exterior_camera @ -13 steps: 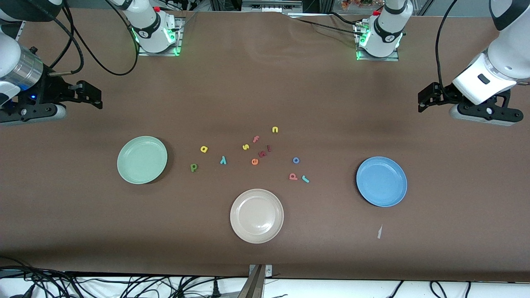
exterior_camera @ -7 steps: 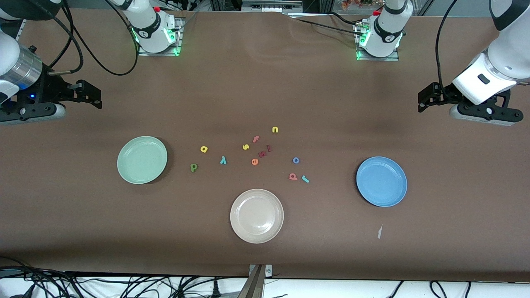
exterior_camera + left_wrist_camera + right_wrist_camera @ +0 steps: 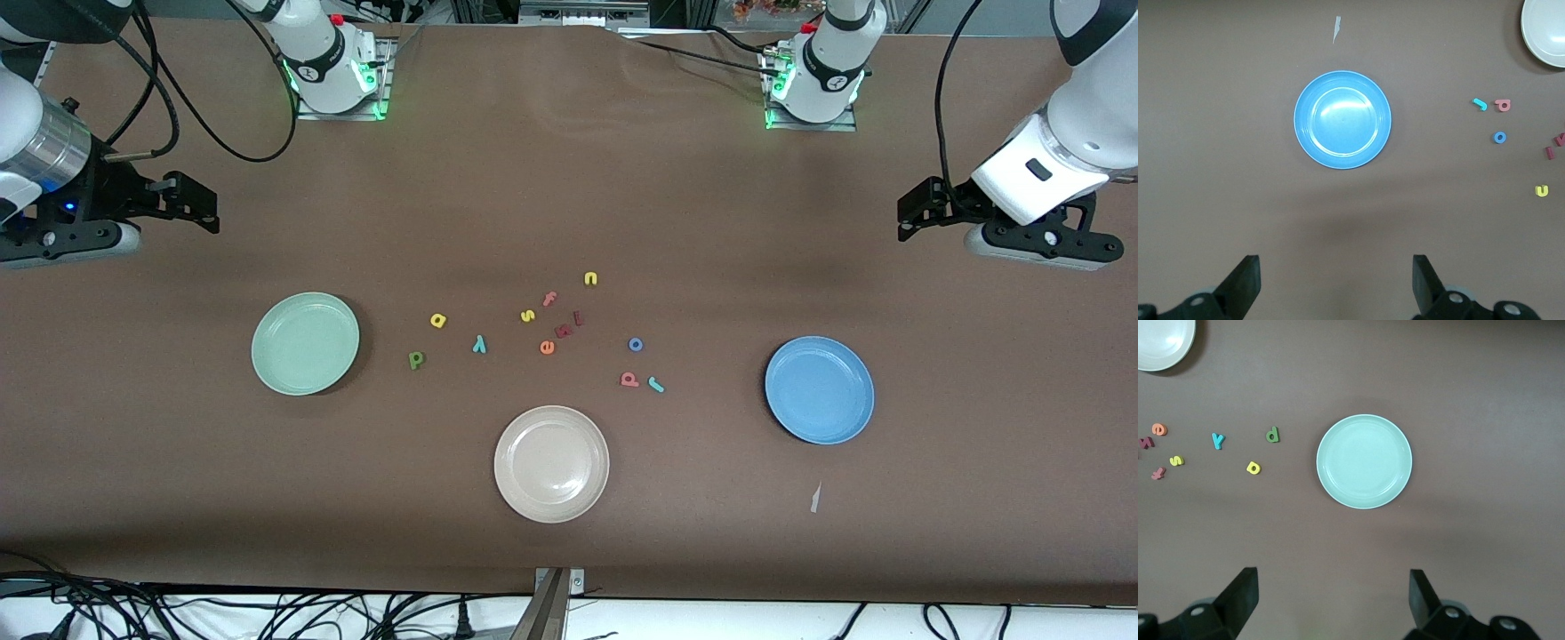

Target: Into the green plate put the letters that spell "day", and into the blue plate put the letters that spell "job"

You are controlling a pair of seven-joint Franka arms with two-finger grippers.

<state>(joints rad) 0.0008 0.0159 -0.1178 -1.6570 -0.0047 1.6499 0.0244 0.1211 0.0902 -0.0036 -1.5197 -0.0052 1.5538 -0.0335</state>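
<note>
Left gripper (image 3: 907,219): I see it hovering at the left arm's end of the table, jaws spread wide with nothing between them.
Right gripper (image 3: 206,210): I see it likewise up over the right arm's end, jaws fully apart and empty.
Blue plate (image 3: 819,390): it sits nearer the front camera than the spot under my left gripper, bare inside.
Green plate (image 3: 305,343): same story below my right gripper, nothing in it.
"day" letters: dark green d (image 3: 415,359), yellow a (image 3: 437,320) and teal y (image 3: 479,344) lie loose on the table, between the green plate and mid-table, well clear of my right gripper.
"job" letters: teal j (image 3: 656,384), blue o (image 3: 635,344) and pinkish-red b (image 3: 629,380) lie clustered, from my left gripper, past the blue plate toward mid-table.
Beige plate (image 3: 551,463): nearest the front camera, far from both grippers.
</note>
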